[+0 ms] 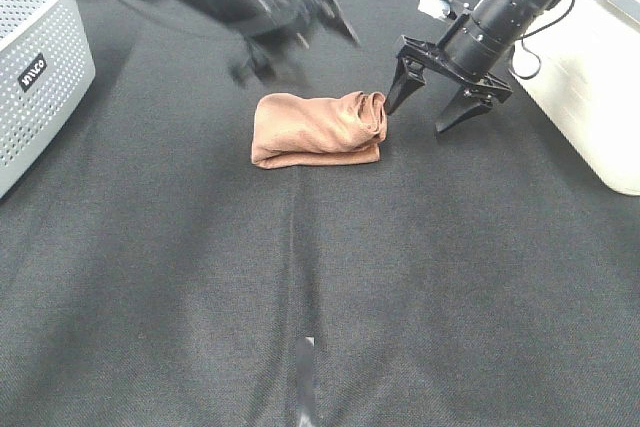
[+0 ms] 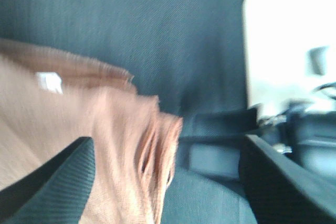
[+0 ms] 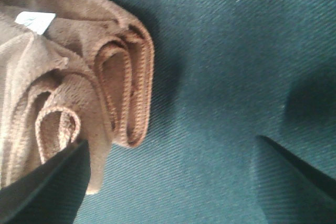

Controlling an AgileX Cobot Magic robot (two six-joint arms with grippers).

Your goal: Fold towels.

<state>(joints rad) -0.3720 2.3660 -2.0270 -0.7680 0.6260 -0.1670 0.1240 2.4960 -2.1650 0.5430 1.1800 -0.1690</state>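
Rust-brown towel point(image 1: 318, 128), folded, on dark tablecloth point(image 1: 450, 277) — left gripper point(image 2: 165, 150) and right gripper point(image 1: 417, 117), fingers wide apart, both empty.

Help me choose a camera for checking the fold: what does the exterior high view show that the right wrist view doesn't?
Only exterior high: the whole rust-brown terry-cloth towel as a lumpy folded bundle, the blurred left gripper beyond it, a grey perforated box at the left edge and a white box at the right. Only right wrist: the small white tag and the looped hemmed edges at the towel's end. Both: the towel lying on the dark fabric tabletop, and the right gripper open, one finger at the towel's end.
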